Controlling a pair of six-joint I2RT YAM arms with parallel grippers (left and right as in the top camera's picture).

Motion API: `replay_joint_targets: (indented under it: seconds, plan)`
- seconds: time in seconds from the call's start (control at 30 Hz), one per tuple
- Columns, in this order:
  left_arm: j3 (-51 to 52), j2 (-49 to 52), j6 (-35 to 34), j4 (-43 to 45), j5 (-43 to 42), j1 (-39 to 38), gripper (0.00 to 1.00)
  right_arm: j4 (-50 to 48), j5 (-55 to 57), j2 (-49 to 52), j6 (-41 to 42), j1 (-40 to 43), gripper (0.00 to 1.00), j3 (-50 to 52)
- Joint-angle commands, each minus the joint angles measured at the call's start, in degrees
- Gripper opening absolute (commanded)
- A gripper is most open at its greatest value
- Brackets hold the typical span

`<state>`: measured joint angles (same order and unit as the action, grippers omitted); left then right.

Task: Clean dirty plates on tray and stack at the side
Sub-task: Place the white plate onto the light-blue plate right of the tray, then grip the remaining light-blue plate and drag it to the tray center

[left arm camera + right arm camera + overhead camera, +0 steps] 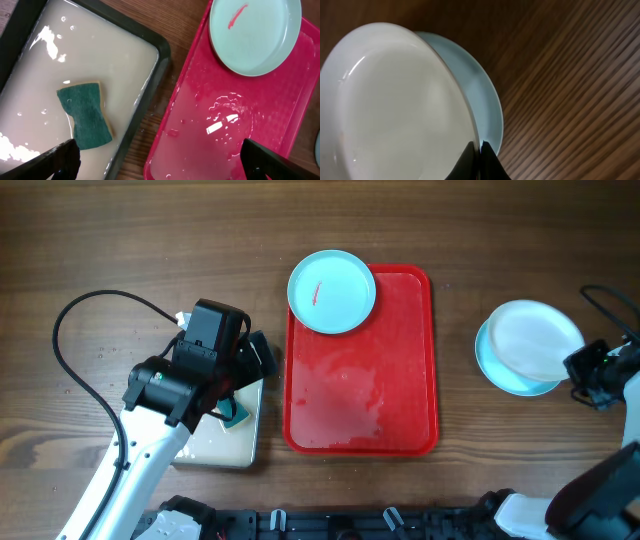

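A pale blue plate (332, 290) with a small red smear sits on the far left corner of the wet red tray (400, 410). It also shows in the left wrist view (255, 35), on the tray (220, 125). At the right side, the white plate (540, 338) lies tilted on another pale blue plate (500, 372). My right gripper (585, 370) is shut on the white plate's rim (395, 100), just above the blue plate (487, 95); its jaws (479, 149) pinch the edge. My left gripper (160, 165) is open and empty, straddling the gap between the cream tray and the red tray.
A dark-rimmed cream tray (225, 445) with soapy water holds a green sponge (86, 116), left of the red tray. A black cable (70, 330) loops at the far left. A puddle lies on the red tray's near half.
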<state>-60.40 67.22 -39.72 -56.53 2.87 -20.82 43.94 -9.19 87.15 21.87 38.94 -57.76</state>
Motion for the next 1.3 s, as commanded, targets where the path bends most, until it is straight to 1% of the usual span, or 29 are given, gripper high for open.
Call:
replay_joint_targets:
  seconds: [0.0, 0.03, 0.07, 0.13, 0.17, 0.2, 0.23, 0.3, 0.37, 0.4, 0.47, 0.5, 0.57, 0.63, 0.73, 0.8, 0.83, 0.87, 0.93, 0.97, 1.0, 1.03, 1.13, 1.27]
  plan:
    - [-0.8, -0.2, 0.1, 0.1, -0.5, 0.5, 1.0, 1.5, 2.5, 3.4, 0.9, -0.5, 0.09, -0.9]
    - [-0.8, -0.2, 0.1, 0.1, -0.5, 0.5, 1.0, 1.9, 3.6, 3.4, 1.1, -0.5, 0.22, -0.9]
    - [-0.8, -0.2, 0.1, 0.1, -0.5, 0.5, 1.0, 2.6, 3.0, 2.7, 1.1, -0.5, 0.29, -1.0]
    - [-0.8, -0.2, 0.1, 0.1, -0.5, 0.5, 1.0, 3.8, -3.4, -0.1, -0.6, -1.1, 0.38, -2.2]
    - [-0.8, -0.2, 0.1, 0.1, -0.5, 0.5, 1.0, 3.8, -9.5, -2.7, -3.1, -2.2, 0.44, -3.0]
    - [-0.8, -0.2, 0.1, 0.1, -0.5, 0.5, 1.0, 3.9, -15.5, -5.8, -5.7, -4.1, 0.46, -3.8]
    - [-0.8, -0.2, 0.1, 0.1, -0.5, 0.5, 1.0, 3.9, -18.9, -9.2, -7.1, -7.1, 0.46, -4.4]
    - [-0.8, -0.2, 0.1, 0.1, -0.5, 0.5, 1.0, 3.7, -19.6, -14.8, -8.8, -14.8, 0.46, -5.0]
    - [-0.8, -0.2, 0.1, 0.1, -0.5, 0.5, 1.0, 3.2, -18.7, -18.3, -9.9, -25.9, 0.48, -5.2]
    - [-0.8, -0.2, 0.1, 0.1, -0.5, 0.5, 1.0, 2.5, -18.4, -18.3, -9.9, -32.2, 0.48, -5.5]
    - [-0.8, -0.2, 0.1, 0.1, -0.5, 0.5, 1.0, -0.2, -15.5, -15.1, -9.7, -43.5, 0.5, -6.5]
    - [-0.8, -0.2, 0.1, 0.1, -0.5, 0.5, 1.0, -1.4, -11.3, -11.5, -9.9, -48.9, 0.51, -8.2]
    - [-0.8, -0.2, 0.1, 0.1, -0.5, 0.5, 1.0, -2.1, -5.7, -5.0, -11.6, -53.5, 0.55, -12.1]
    - [-0.8, -0.2, 0.1, 0.1, -0.5, 0.5, 1.0, -3.0, -2.8, 4.7, -14.2, -55.4, 0.56, -18.1]
    - [-0.8, -0.2, 0.1, 0.1, -0.5, 0.5, 1.0, -7.0, -2.8, 17.0, -14.3, -55.4, 0.51, -23.4]
    - [-0.8, -0.2, 0.1, 0.1, -0.5, 0.5, 1.0, -11.9, -2.8, 25.4, -14.2, -55.3, 0.45, -25.3]
    - [-0.8, -0.2, 0.1, 0.1, -0.5, 0.5, 1.0, -13.4, -2.6, 27.5, -14.0, -55.3, 0.45, -25.6]
    - [-0.8, -0.2, 0.1, 0.1, -0.5, 0.5, 1.0, -15.3, -2.6, 30.4, -11.6, -55.2, 0.44, -25.6]
    - [-0.8, -0.2, 0.1, 0.1, -0.5, 0.5, 1.0, -16.4, -2.8, 33.0, -9.4, -55.1, 0.4, -25.6]
    - [-0.8, -0.2, 0.1, 0.1, -0.5, 0.5, 1.0, -16.7, -2.8, 34.0, -9.3, -55.1, 0.28, -25.6]
    - [-0.8, -0.2, 0.1, 0.1, -0.5, 0.5, 1.0, -16.7, -2.8, 34.4, -9.3, -55.1, 0.18, -25.6]
    - [-0.8, -0.2, 0.1, 0.1, -0.5, 0.5, 1.0, -16.6, -2.8, 34.3, -9.3, -55.1, 0.04, -25.6]
    - [-0.8, -0.2, 0.1, 0.1, -0.5, 0.5, 1.0, -13.0, -2.6, 30.5, -8.4, -55.0, 0.04, -25.6]
    - [-0.8, -0.2, 0.1, 0.1, -0.5, 0.5, 1.0, -0.4, 1.6, 18.4, -4.7, -54.9, 0.04, -25.6]
